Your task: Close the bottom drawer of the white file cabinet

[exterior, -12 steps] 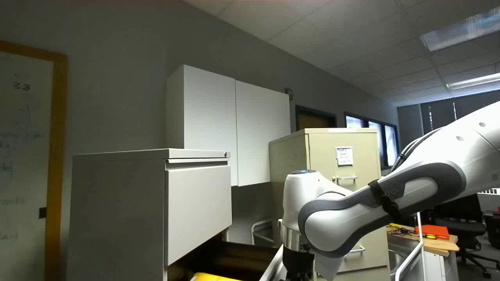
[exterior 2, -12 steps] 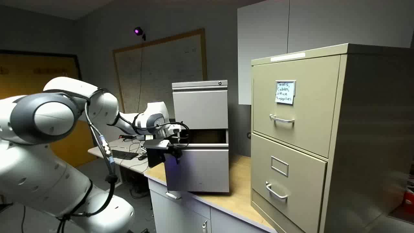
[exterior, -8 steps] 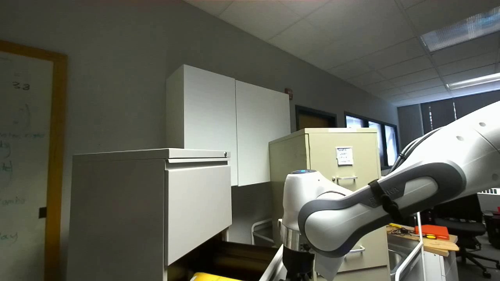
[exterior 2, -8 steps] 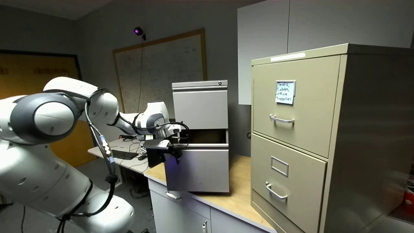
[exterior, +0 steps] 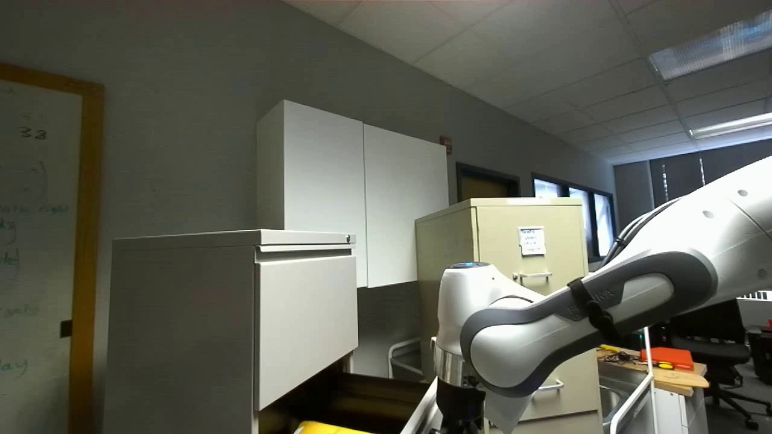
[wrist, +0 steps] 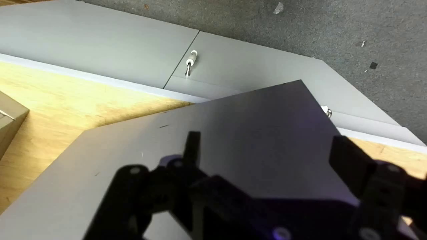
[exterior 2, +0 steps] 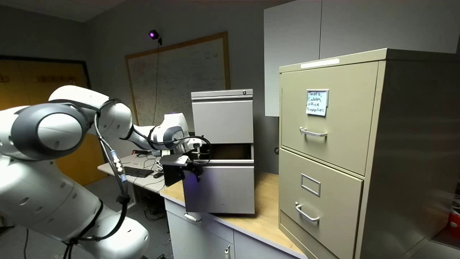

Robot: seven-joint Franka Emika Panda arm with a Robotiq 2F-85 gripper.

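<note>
The white file cabinet [exterior: 181, 331] stands with its plain upper front shut, and it also shows in an exterior view [exterior 2: 222, 122]. Its bottom drawer [exterior 2: 226, 190] is pulled out, with a dark gap above its front. In an exterior view the open drawer's rim [exterior: 420, 407] and yellow contents [exterior: 325, 428] show at the bottom edge. My gripper [wrist: 266, 136] is open and empty, with its fingers spread before the drawer's grey front in the wrist view. In an exterior view the gripper [exterior 2: 196, 175] is at the drawer front's upper left. I cannot tell if it touches.
A beige cabinet [exterior 2: 327, 144] with handles stands beside the white one. Both are by a wooden counter [exterior 2: 267, 201] over grey cupboards [wrist: 267, 63] with handles. A white wall cupboard [exterior: 404, 205] hangs behind. A desk with a keyboard [exterior 2: 138, 172] is behind the arm.
</note>
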